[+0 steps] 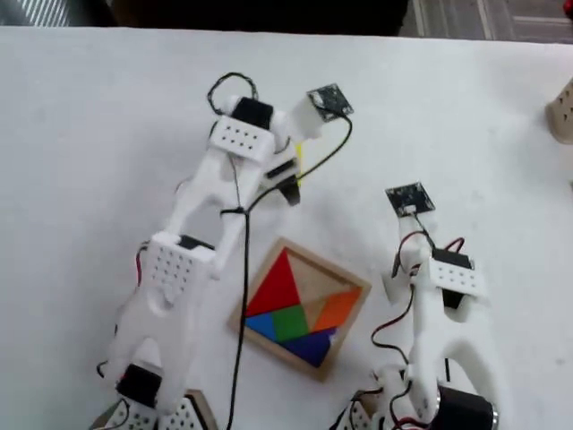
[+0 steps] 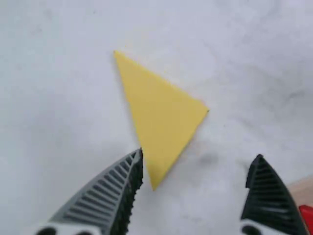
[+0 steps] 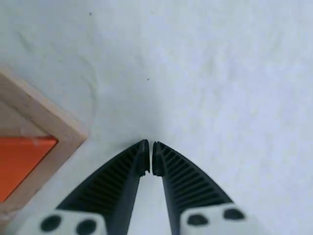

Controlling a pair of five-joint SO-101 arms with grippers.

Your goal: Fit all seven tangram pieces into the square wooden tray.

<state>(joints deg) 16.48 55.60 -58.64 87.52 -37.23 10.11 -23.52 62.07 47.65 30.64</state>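
A yellow triangle (image 2: 159, 115) lies flat on the white table, showing as a thin sliver (image 1: 298, 161) under the left arm's head in the high view. My left gripper (image 2: 198, 161) hovers over it, open, with one corner of the triangle between the fingers, near the grey one (image 2: 120, 196). From above, the left gripper (image 1: 288, 184) is beyond the square wooden tray (image 1: 356, 285). The tray holds red (image 1: 276, 285), blue, green (image 1: 288, 321), purple and orange (image 1: 336, 309) pieces, with bare wood at its far-right part. My right gripper (image 3: 150, 147) is shut and empty on the table beside the tray's corner (image 3: 49, 127).
A black cable (image 1: 243, 269) runs from the left arm past the tray's left side. A beige object (image 1: 562, 112) sits at the table's right edge. Open white table surrounds the yellow triangle and lies to the right of the tray.
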